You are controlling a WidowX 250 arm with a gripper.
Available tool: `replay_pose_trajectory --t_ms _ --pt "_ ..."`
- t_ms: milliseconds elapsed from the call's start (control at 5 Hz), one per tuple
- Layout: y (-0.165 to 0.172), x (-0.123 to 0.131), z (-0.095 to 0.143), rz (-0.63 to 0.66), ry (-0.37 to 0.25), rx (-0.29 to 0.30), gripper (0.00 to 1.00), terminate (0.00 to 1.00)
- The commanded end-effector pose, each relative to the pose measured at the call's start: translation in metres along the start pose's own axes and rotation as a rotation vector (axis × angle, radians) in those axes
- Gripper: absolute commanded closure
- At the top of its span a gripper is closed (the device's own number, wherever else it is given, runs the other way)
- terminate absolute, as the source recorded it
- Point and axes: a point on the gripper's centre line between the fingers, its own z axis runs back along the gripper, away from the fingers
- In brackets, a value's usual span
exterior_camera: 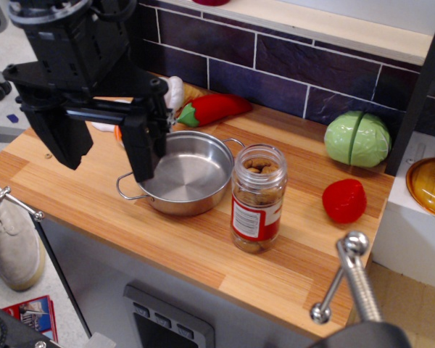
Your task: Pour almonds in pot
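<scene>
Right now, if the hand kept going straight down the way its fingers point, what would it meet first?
Probably the pot: the open hand hangs over its left rim, empty. Depth is unclear from this one view, so the left finger may meet the wooden counter instead.

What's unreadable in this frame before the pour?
Single view (observation.image) only:
- White object and orange item behind the shallow steel pot: mostly hidden by the black end effector.
- Red chilli-shaped toy: stem end hidden by the end effector.
- Orange glass lid: cut off by the right edge.
- Label text on the clear plastic almond jar: too small.
- Jar's fill level: masked by the label.
</scene>
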Motion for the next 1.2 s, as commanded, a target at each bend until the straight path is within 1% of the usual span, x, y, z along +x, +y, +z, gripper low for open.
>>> replay_pose_trajectory --t_ms 0,200,400,600,800,1000 --pt "0.0 0.0 0.0 0.0 0.0 0.0 0.0 0.0" --pt "-0.022 0.007 0.001 -0.191 -0.004 0.044 0.0 0.0" --pt "-0.044 0.005 -0.009 -0.439 0.012 0.17 0.0 0.0" --pt "-0.061 0.003 -0.014 -0.616 0.037 0.261 0.0 0.0" --pt "-0.086 0.007 -0.016 -0.842 0.07 0.36 0.0 0.0" --pt "-0.109 0.015 -0.024 -0.977 0.121 0.477 0.0 0.0"
